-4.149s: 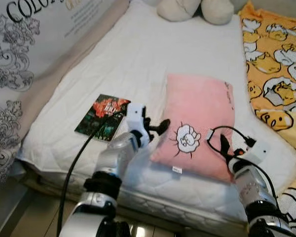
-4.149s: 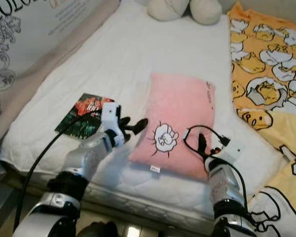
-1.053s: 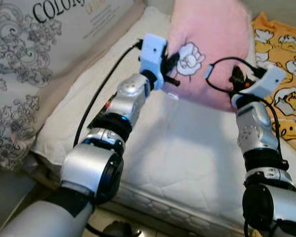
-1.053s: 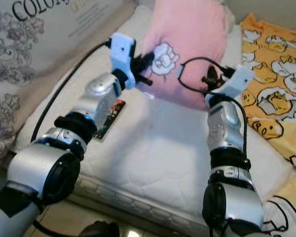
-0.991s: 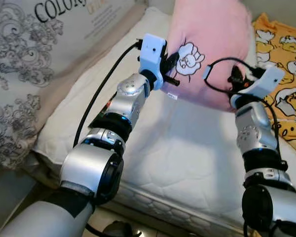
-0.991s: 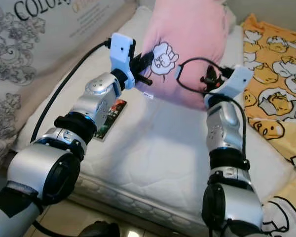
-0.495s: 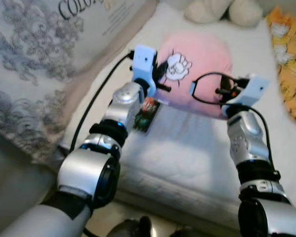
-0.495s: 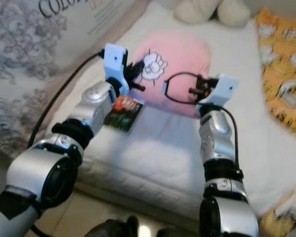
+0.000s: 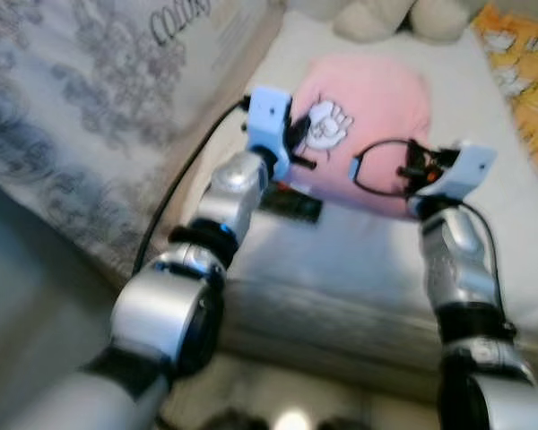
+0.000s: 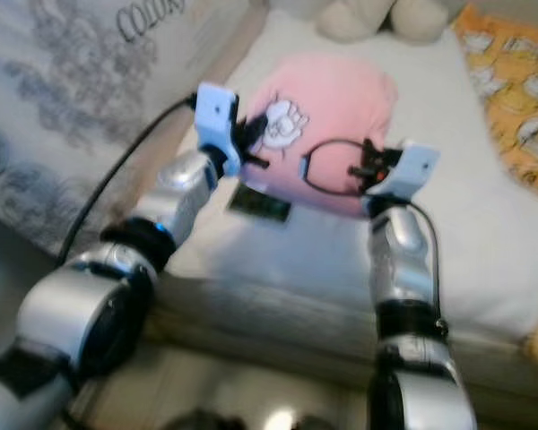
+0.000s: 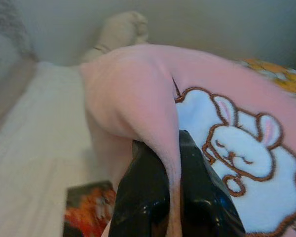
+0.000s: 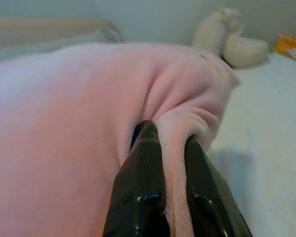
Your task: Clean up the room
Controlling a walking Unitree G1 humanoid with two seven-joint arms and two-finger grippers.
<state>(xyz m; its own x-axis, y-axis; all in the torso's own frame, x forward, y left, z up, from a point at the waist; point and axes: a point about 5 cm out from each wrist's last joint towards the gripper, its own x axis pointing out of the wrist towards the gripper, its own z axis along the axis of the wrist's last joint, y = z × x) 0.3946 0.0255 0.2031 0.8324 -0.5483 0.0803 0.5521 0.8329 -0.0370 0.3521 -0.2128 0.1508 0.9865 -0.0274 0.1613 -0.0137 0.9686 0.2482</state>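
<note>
Over the white quilted mattress, both arms reach forward and hold a soft pink fleece pillow with a white rabbit patch by its near edge. The left gripper has its two black fingers pressed together on a fold of the pink fabric just beside the rabbit patch, and the right gripper likewise pinches a ridge of fleece between its fingers at the pillow's other near corner. Gripping the two corners looks like a way to keep the limp pillow spread out and under control, so it can be carried or laid flat rather than sagging from one point.

From the head views the pillow is just beyond the grippers, its far part held up toward the head of the bed, near a cream plush toy by the wall. The near edge is lifted clear of the mattress.

A dark book with a red and green cover lies flat on the mattress beneath the pillow's near edge, close to the left gripper. An orange blanket printed with yellow cartoon figures covers the bed on the robot's right. A grey patterned fabric with lettering stands along the left side.
</note>
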